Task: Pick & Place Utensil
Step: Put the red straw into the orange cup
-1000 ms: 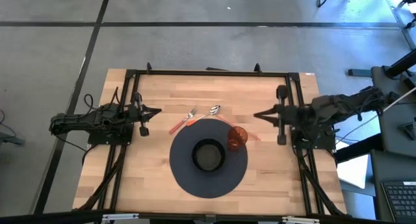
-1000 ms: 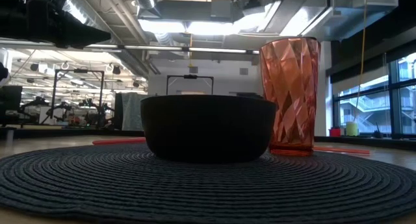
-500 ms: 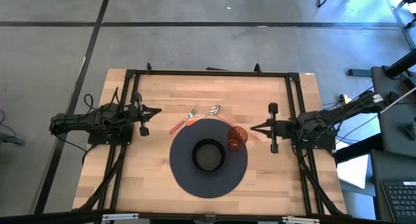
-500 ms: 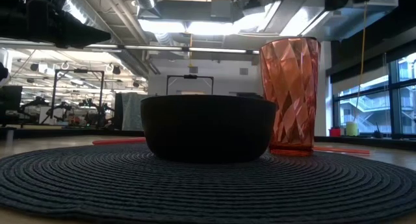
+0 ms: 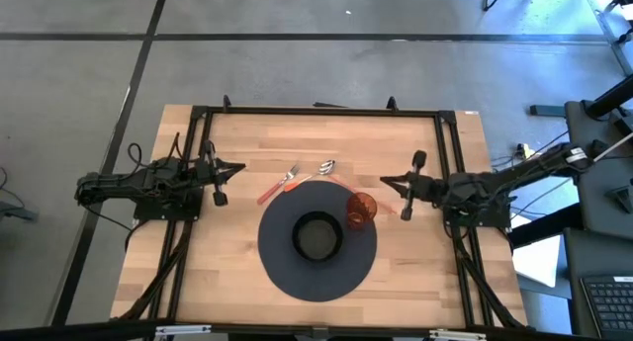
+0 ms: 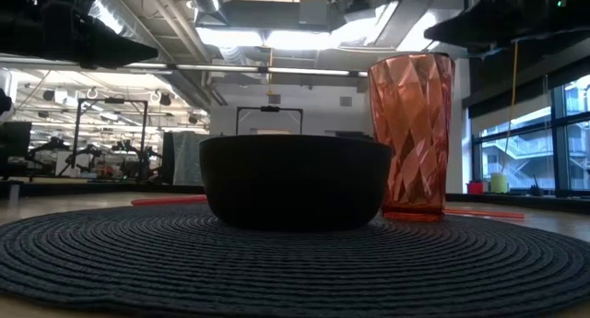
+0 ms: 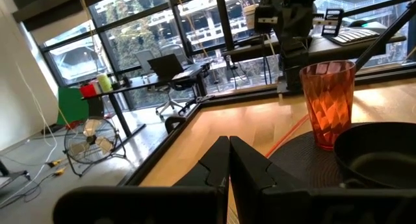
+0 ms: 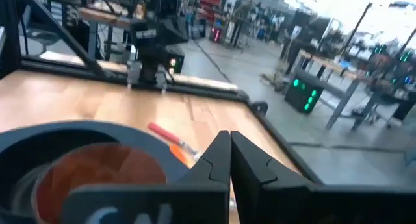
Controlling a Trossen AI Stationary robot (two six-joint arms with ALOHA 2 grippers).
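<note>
Here, nearest the front edge of the counter (image 5: 227,282), the dark woven placemat (image 5: 316,240) is lying flat, with the black bowl (image 5: 317,236) sitting at its centre. The orange faceted tumbler (image 5: 360,209) is standing upright on the mat's right rim, just beside the bowl; in the low view the two are reading side by side, the bowl (image 6: 295,182) left of the tumbler (image 6: 411,135).

My right hand (image 5: 386,182) is hovering above the counter just right of the tumbler, fingers pressed together, holding nothing. Its wrist view is looking down over the tumbler (image 8: 97,172) and the mat (image 8: 39,136), with an orange-handled utensil (image 8: 170,141) showing on the wood just past them.

My left hand (image 5: 240,168) is waiting at the left side of the counter, fingers closed to a point, carrying nothing, well apart from the mat.

Farther back, just beyond the mat's rear edge, the utensils are lying on bare wood: a fork with an orange handle (image 5: 277,184) and a spoon (image 5: 318,170) beside it, both angled, neither touched by either hand.
</note>
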